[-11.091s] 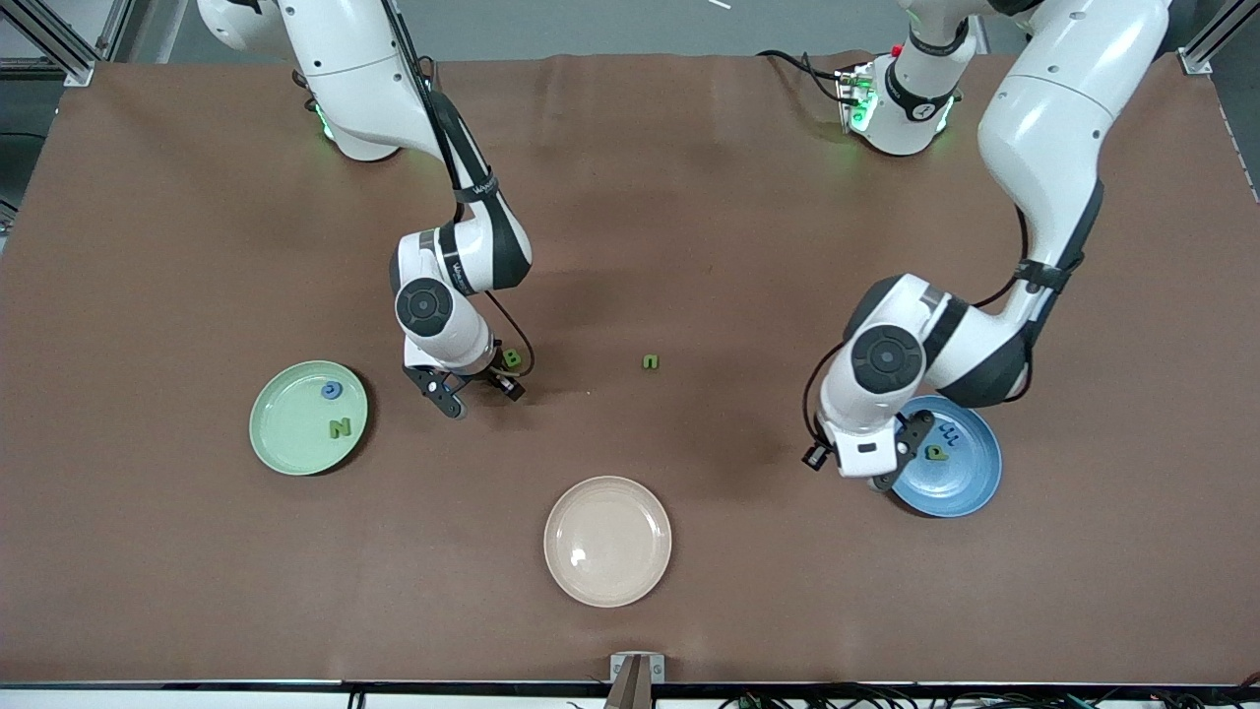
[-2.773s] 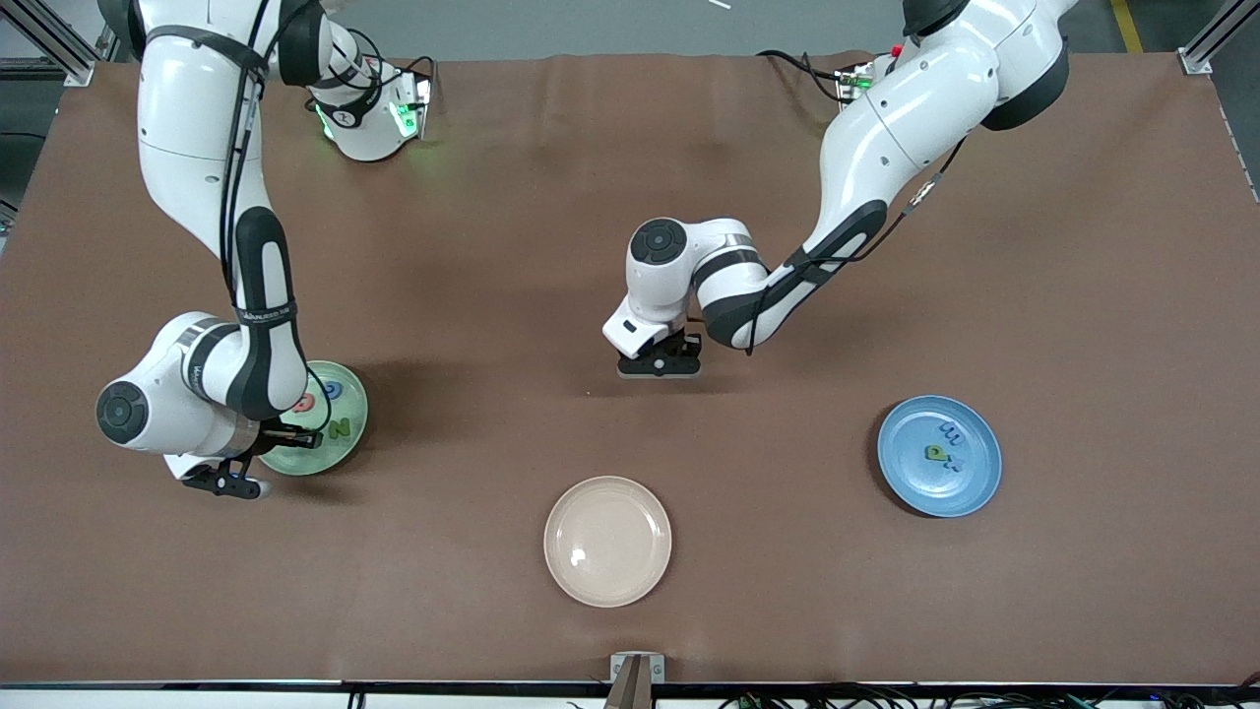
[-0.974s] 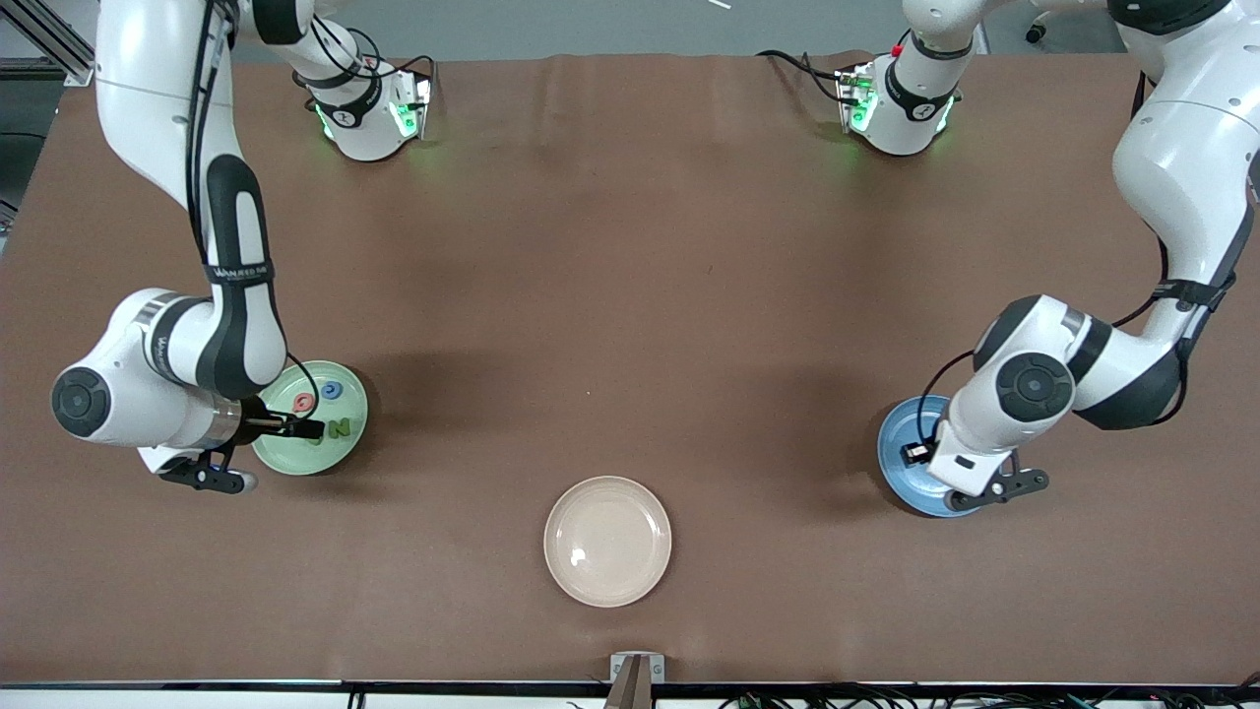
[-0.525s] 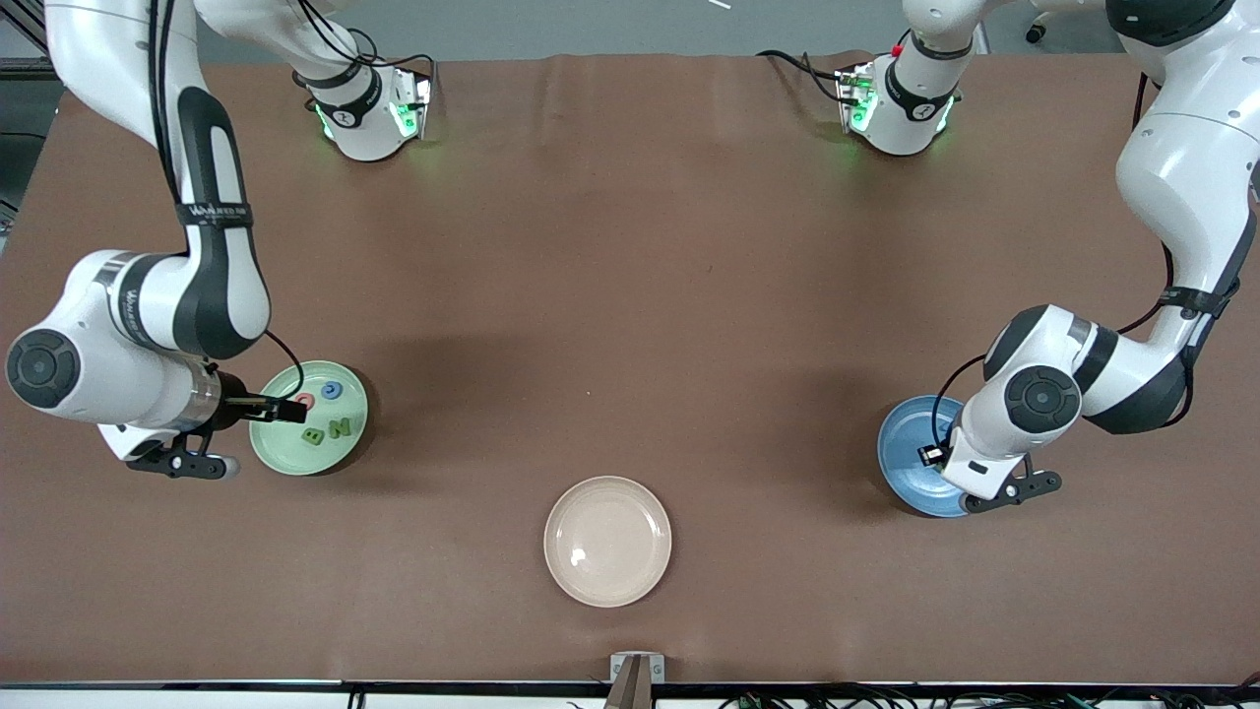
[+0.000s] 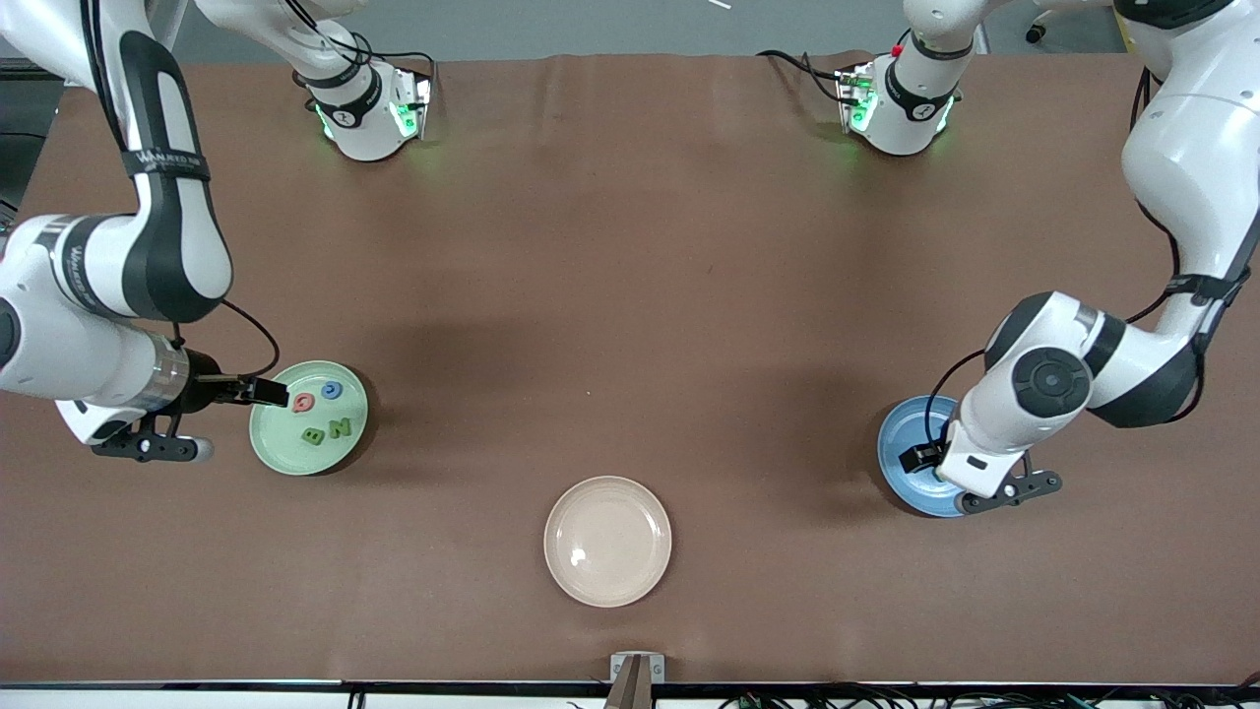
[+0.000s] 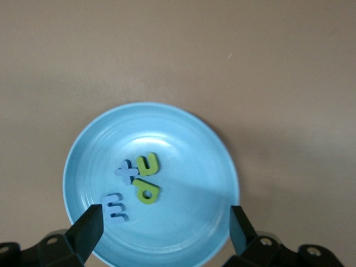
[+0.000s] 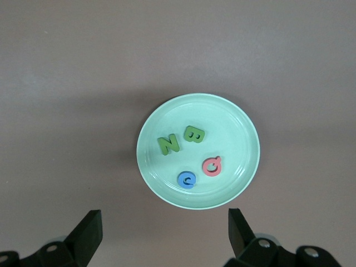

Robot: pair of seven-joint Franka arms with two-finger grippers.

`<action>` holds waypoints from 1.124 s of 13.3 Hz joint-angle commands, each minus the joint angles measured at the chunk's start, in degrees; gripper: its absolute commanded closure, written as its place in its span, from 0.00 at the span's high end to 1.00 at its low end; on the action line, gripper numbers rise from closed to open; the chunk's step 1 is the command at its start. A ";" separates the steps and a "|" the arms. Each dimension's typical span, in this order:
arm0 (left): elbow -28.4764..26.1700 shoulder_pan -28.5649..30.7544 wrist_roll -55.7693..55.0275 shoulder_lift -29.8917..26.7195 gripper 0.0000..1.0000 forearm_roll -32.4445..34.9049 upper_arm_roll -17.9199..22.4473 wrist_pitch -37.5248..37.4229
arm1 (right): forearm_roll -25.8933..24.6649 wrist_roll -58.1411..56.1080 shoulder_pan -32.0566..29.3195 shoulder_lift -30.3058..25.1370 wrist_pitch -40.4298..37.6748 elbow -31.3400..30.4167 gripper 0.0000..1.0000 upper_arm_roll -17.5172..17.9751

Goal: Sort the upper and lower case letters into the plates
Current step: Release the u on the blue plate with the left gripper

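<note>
The mint green plate lies toward the right arm's end of the table. It holds a green N, a green B, a red Q and a blue C. My right gripper stands open and empty over bare table beside that plate. The blue plate lies toward the left arm's end, partly hidden by the left hand. In it lie a green u, a green d, a blue t and a blue m. Over it my left gripper is open and empty.
A cream-beige plate with nothing in it sits near the front camera at the middle of the brown table. Both arm bases stand along the edge farthest from the camera.
The right arm has put the green B in the mint plate and drawn back toward its end of the table. The left gripper has opened over the blue plate.
</note>
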 commanded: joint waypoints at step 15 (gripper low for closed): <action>15.21 6.06 19.15 -3.82 1.00 0.86 -21.85 -28.34 | -4.56 1.22 -8.03 -19.46 -12.53 -0.69 1.00 7.47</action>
